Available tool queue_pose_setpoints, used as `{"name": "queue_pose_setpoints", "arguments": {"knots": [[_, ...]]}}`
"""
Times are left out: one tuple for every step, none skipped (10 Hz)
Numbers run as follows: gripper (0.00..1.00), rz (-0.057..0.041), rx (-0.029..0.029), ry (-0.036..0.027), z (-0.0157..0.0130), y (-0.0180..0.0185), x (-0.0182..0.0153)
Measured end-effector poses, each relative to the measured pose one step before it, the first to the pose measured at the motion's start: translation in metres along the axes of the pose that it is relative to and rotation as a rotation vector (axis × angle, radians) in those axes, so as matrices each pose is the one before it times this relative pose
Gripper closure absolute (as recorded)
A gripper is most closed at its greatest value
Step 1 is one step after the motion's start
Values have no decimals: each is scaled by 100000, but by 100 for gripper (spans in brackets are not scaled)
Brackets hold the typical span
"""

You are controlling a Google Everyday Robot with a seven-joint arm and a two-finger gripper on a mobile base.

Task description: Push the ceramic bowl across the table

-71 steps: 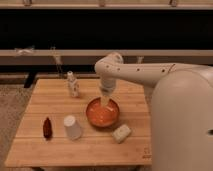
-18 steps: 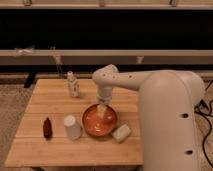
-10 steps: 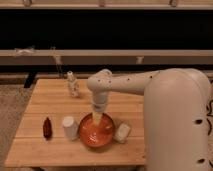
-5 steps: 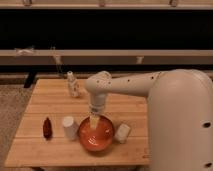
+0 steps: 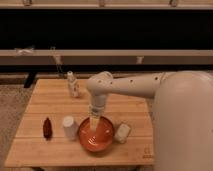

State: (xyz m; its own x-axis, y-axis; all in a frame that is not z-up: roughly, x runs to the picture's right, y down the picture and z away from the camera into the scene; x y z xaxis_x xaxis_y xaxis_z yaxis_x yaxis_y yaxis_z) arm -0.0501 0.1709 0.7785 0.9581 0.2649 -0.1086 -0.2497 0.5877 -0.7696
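Observation:
The orange-red ceramic bowl [image 5: 96,136] sits near the front edge of the light-wood table [image 5: 50,100], between a white cup [image 5: 69,127] on its left and a pale block [image 5: 122,132] on its right. My gripper [image 5: 94,124] points straight down into the bowl, with its tip over the bowl's middle. The white arm reaches in from the right.
A small dark red-brown bottle [image 5: 47,127] stands at the front left. A clear bottle [image 5: 73,85] stands at the back of the table. A dark shelf and a rail run behind the table. My large white body fills the right side.
The bowl has slid toward the front edge and a little to the left, with my gripper moving along over it. It now lies close beside the white cup.

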Motion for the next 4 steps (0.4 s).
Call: {"name": "queue_pose_setpoints", "arguments": {"knots": [[34, 1090, 2186, -867, -510, -865, 257], [34, 1611, 2442, -1334, -771, -1114, 346], [34, 413, 411, -122, -107, -213, 192], [34, -360, 58, -130, 1, 37, -230]]}}
